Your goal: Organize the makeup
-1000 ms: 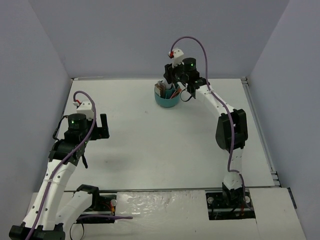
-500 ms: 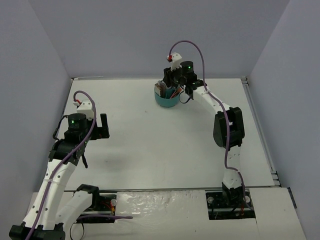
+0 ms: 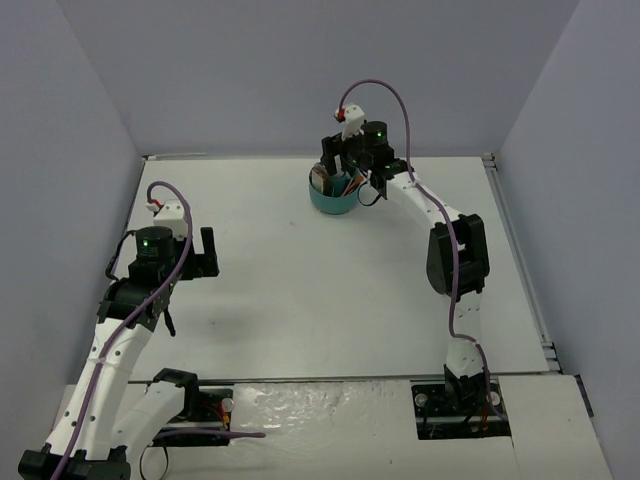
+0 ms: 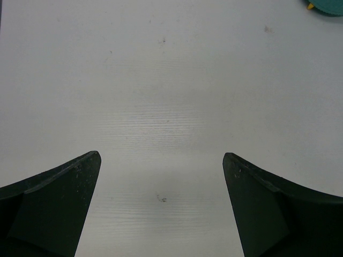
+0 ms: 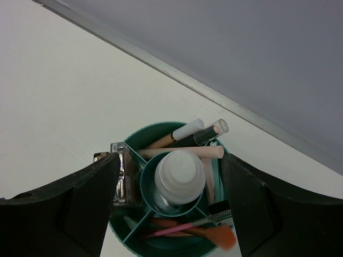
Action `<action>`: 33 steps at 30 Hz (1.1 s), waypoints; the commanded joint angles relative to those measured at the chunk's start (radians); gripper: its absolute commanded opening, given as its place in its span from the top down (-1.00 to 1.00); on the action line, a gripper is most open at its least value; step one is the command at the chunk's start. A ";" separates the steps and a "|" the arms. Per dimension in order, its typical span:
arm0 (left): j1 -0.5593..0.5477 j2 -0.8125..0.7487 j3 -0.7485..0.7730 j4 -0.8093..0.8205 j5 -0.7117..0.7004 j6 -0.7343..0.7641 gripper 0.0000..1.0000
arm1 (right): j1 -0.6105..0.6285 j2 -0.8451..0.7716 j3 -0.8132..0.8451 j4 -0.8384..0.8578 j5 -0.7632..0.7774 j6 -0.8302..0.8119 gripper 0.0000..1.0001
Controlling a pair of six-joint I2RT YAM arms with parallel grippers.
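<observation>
The teal divided cup (image 5: 161,129) holds the makeup. A white bottle (image 5: 180,175) stands upright in its round middle pocket. Cream and dark tubes (image 5: 185,131) lie in the back section, a clear-edged palette (image 5: 122,172) stands at the left, and a pink stick (image 5: 179,228) and an orange brush (image 5: 221,236) lie in front. My right gripper (image 5: 170,160) hangs open straight above the cup (image 3: 333,204), one finger on each side of the bottle, touching nothing. My left gripper (image 4: 161,160) is open over bare table at the left (image 3: 208,250).
The back wall and the table's rear metal edge (image 5: 214,96) run close behind the cup. The side walls box in the white table (image 3: 300,290). A sliver of the teal cup (image 4: 327,4) shows at the top right of the left wrist view.
My right gripper sank a little toward the cup and its jaws spread wider apart. The left arm has not moved.
</observation>
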 commanded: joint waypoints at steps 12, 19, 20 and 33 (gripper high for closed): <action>0.020 -0.021 0.028 0.053 -0.003 0.011 -0.94 | -0.023 -0.525 -0.271 0.018 0.246 0.028 -1.00; 0.025 -0.030 0.043 0.060 -0.003 0.003 -0.94 | -0.030 -0.945 -0.620 -0.028 0.493 0.085 -1.00; 0.025 -0.030 0.044 0.061 -0.003 0.003 -0.94 | -0.030 -1.011 -0.671 -0.038 0.524 0.101 -1.00; 0.028 -0.021 0.127 0.036 -0.051 0.004 -0.94 | -0.027 -1.546 -0.958 -0.149 0.663 0.252 -1.00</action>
